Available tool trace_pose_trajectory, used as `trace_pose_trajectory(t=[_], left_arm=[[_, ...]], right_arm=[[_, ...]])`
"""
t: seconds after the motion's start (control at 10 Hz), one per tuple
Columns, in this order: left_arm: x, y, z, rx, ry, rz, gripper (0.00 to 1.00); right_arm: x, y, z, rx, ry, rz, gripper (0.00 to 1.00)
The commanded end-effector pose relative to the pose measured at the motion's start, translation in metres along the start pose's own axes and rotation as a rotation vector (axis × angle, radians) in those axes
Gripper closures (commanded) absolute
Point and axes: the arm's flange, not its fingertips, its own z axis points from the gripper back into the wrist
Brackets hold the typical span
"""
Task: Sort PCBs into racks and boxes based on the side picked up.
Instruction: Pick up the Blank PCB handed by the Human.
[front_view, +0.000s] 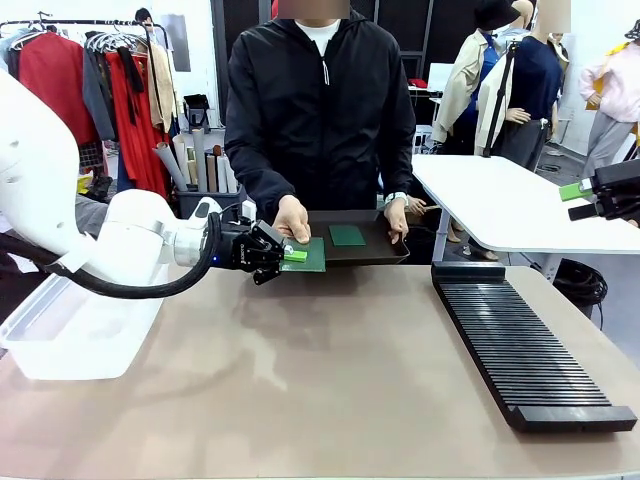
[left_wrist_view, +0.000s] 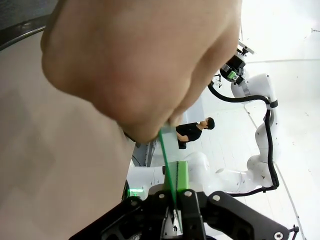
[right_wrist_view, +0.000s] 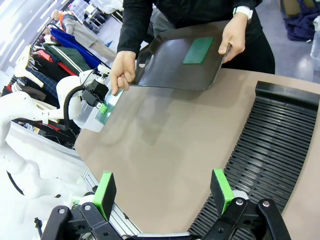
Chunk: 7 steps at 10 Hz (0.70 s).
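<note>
Gripping is confirmed: the left jaws stand fully closed on one PCB (front_view: 310, 255), which juts over the nine o'clock end of the dark tray (front_view: 377, 252). The left wrist view shows the board (left_wrist_view: 169, 157) edge-on, pinched between the pads. The person's hand (front_view: 292, 218) rests on the same board and on the tray rim, so the board is held from both sides at this moment. A second PCB (front_view: 347, 235) lies flat on the tray, toward its centre.

The tray is held up at the table's (front_view: 320, 390) twelve o'clock. The black rack (front_view: 520, 345) lies at three o'clock and the clear box (front_view: 70, 335) at nine o'clock, beside the left arm. The right jaws stand wide open with nothing between them, above the table near the rack.

Assessment: the grip reaches to about the middle of the board. Recommended practice is to draw it out level and slowly toward six o'clock, only once the hand gives way, so the board neither twists in the pads nor drags the tray. Which face is uppermost cannot be read; that decides rack or box.
</note>
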Motion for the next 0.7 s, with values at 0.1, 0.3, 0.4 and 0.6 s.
trace_pose_trajectory(t=[0.1,0.3,0.4,0.6], left_arm=[[0.0000,0.0000,0.0000,0.000,0.000,0.000,1.00],[0.0000,0.0000,0.0000,0.000,0.000,0.000,1.00],[0.0000,0.0000,0.0000,0.000,0.000,0.000,1.00],[0.0000,0.0000,0.0000,0.000,0.000,0.000,1.00]], right_arm=[[0.0023,0.0019,-0.0001,0.013,-0.012,-0.008,0.00],[0.0023,0.0019,-0.0001,0.013,-0.012,-0.008,0.00],[0.0023,0.0019,-0.0001,0.013,-0.012,-0.008,0.00],[0.0023,0.0019,-0.0001,0.013,-0.012,-0.008,0.00]])
